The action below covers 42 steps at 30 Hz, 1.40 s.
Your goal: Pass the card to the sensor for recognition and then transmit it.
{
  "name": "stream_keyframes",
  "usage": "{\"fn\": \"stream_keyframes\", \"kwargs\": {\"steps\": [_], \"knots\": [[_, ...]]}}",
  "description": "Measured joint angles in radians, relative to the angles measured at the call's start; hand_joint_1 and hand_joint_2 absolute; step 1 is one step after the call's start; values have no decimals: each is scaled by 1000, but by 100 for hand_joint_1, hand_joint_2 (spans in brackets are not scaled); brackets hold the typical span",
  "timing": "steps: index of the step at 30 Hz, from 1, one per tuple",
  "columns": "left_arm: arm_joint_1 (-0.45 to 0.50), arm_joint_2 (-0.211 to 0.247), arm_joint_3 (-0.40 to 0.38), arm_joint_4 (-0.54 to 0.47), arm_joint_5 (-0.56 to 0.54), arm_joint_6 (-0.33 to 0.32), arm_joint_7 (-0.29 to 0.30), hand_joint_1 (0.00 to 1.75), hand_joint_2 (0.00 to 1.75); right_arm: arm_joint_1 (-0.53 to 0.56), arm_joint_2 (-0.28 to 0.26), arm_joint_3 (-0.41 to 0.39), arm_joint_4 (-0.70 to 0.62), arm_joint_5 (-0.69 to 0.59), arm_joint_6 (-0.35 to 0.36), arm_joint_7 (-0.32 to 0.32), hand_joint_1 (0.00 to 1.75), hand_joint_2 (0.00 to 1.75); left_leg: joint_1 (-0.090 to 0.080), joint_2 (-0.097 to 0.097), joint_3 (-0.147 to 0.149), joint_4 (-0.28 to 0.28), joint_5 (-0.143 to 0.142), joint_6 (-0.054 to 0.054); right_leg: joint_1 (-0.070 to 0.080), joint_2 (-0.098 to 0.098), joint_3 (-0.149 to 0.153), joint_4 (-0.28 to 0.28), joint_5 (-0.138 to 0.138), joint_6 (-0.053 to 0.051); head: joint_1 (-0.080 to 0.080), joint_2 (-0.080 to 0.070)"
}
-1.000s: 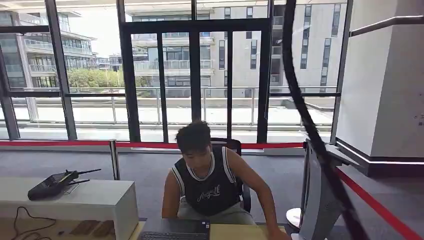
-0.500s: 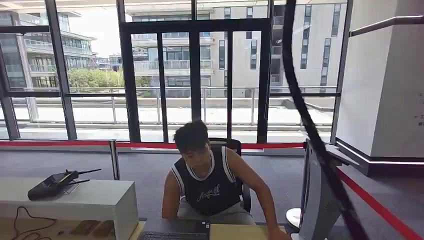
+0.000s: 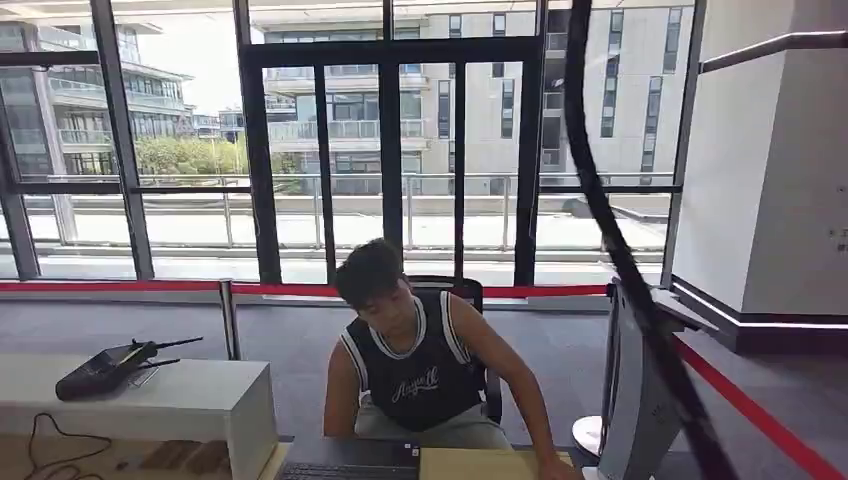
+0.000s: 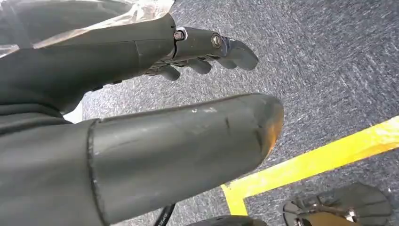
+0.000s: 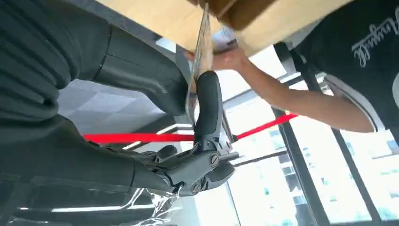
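The right hand [image 5: 188, 108] is matt dark plastic pinching a thin, glossy clear card [image 5: 200, 52] beneath smooth pale wood [image 5: 160, 16], the left hand [image 4: 155, 94] scuffed grey plastic over rough speckled carpet [image 4: 324, 70] with a yellow tape line [image 4: 320, 160] at 4 o'clock

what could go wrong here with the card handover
1. The right hand pinches the thin card edge-on between thumb and one finger, so it might slip or twist out.
2. The person's hand is already at the card's far end; a badly timed release could drop it onto the desk.
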Motion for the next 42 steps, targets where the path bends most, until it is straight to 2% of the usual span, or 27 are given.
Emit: {"fn": "stream_keyframes", "kwargs": {"steps": [6, 17, 21, 27, 39, 40, 41, 42], "knots": [[-1, -2, 0, 0, -4, 0, 7, 0, 0, -29, -16, -15, -72, 16, 48, 10, 175, 175, 0, 0, 0, 0, 0, 0, 0, 0, 0, 0, 0, 0, 0, 0], [-18, -4, -17, 0, -31, -17, 18, 0, 0, -134, 5, -3, -50, 25, 104, -21, 175, 175, 0, 0, -1, 0, 1, 0, 0, 0, 0, 1, 1, 0, 0, 0], [-40, -6, -29, 0, -53, -35, 26, 0, 0, -267, 47, 12, 63, 32, 105, -55, 175, 175, 0, 0, -2, 0, 2, 0, 0, 0, -1, 1, 2, 0, 0, 0], [-63, -10, -51, 0, -76, -55, 38, 0, 0, -419, 114, 32, 240, 40, 106, -65, 175, 175, 0, -1, -2, 0, 3, 0, 0, -1, -1, 1, 2, 0, -1, 0], [-75, -10, -74, 0, -66, -54, 43, 0, 0, -514, 214, 62, 500, 41, 101, -84, 175, 175, 0, -1, -2, 0, 3, 0, 0, -1, -2, 1, 2, 0, 0, 0], [-75, -10, -74, 0, -65, -53, 43, 0, 0, -515, 220, 64, 514, 41, 100, -84, 169, 175, 0, -1, -2, 0, 3, 0, 0, -1, -2, 1, 2, 0, 0, 0], [-74, -10, -75, 0, -64, -53, 43, 0, 0, -515, 225, 66, 524, 42, 100, -87, 45, 175, 0, -1, -2, 0, 3, 0, 0, -1, -2, 1, 2, 0, 0, 0], [-73, -10, -75, 0, -62, -51, 43, 0, 0, -516, 231, 68, 535, 43, 100, -87, 45, 175, 0, -1, -2, 0, 3, 0, 0, -1, -2, 1, 2, 0, 0, 0]]}}
